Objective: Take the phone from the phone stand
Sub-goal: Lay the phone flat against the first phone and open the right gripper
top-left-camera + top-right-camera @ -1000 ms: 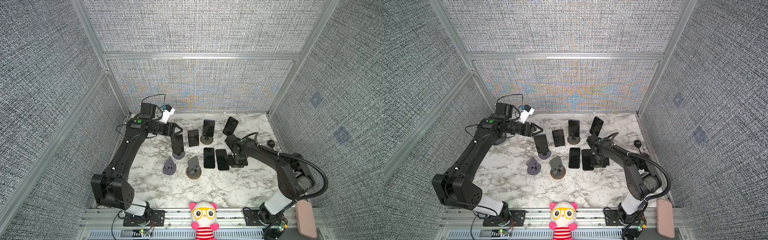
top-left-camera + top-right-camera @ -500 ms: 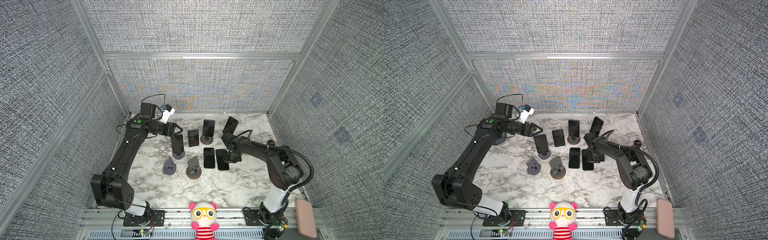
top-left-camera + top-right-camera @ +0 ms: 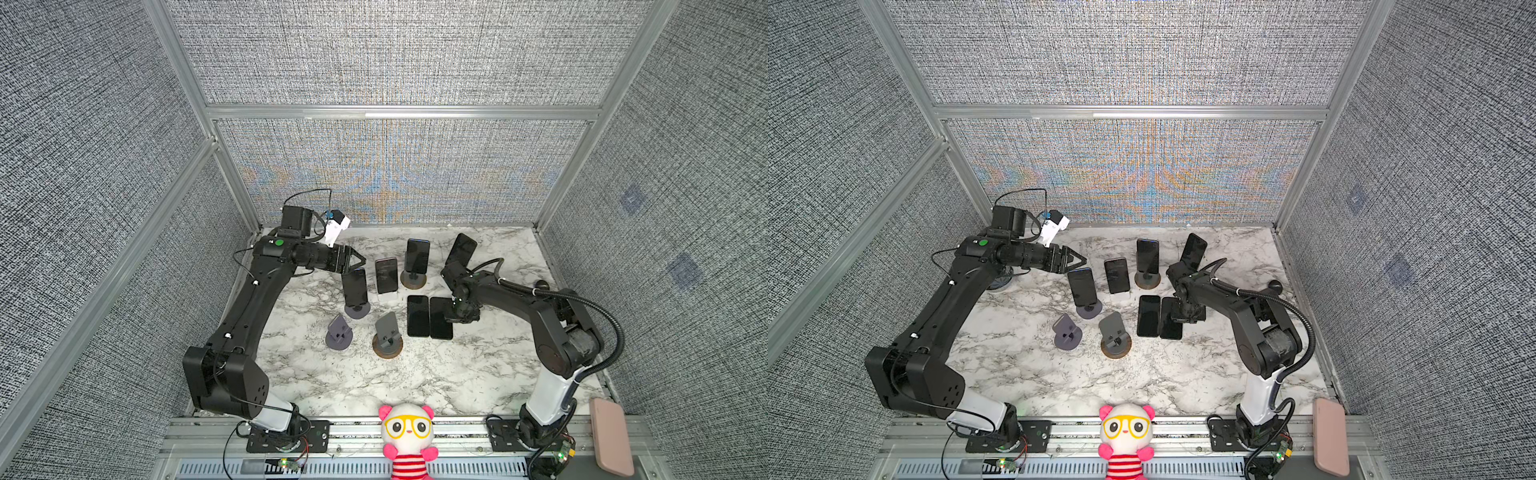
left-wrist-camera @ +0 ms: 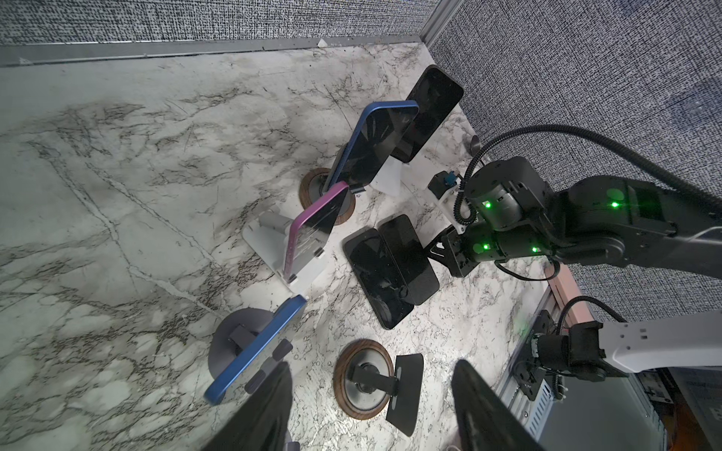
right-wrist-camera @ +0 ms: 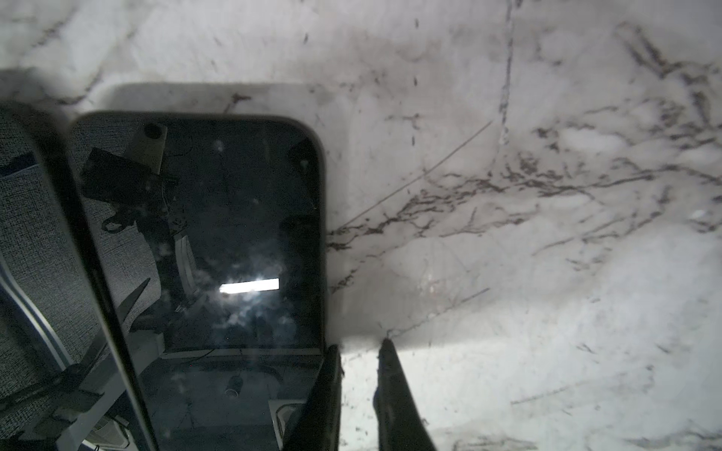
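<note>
Several dark phones lean on stands on the marble. A blue phone (image 3: 355,286) (image 4: 256,349) stands on a grey stand (image 3: 358,310), with a pink-edged phone (image 3: 386,274) on a white stand beside it. My left gripper (image 3: 359,261) (image 4: 371,365) hovers open just behind and above the blue phone, holding nothing. Two phones (image 3: 417,316) (image 3: 440,318) lie flat side by side. My right gripper (image 3: 451,319) (image 5: 360,343) is low at the right-hand flat phone (image 5: 234,234). One finger overlaps the phone's edge, and only bare marble shows in the narrow gap.
Two more phones stand at the back, one on a wood-based stand (image 3: 412,281) and one tilted near the right wall (image 3: 461,249). Two empty stands (image 3: 339,332) (image 3: 388,337) sit in front. A plush toy (image 3: 407,436) and a pink case (image 3: 611,436) lie off the front edge.
My right gripper has slid left up against the flat phone's edge, its jaws have narrowed, and its elbow has swung. The left arm has not moved.
</note>
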`<control>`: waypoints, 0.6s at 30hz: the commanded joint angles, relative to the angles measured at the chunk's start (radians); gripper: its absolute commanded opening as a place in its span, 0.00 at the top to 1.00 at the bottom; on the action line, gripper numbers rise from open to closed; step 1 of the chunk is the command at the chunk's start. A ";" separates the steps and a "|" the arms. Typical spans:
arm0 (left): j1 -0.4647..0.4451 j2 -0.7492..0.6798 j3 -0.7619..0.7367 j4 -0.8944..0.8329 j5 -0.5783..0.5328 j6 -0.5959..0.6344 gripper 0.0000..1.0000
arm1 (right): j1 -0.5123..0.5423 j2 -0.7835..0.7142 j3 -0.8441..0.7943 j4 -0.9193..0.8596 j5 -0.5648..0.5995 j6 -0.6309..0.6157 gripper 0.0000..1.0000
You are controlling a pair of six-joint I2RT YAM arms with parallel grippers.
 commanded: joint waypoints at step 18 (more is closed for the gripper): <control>0.003 -0.008 0.005 -0.010 0.007 0.012 0.32 | 0.000 -0.061 -0.002 -0.029 0.034 -0.018 0.53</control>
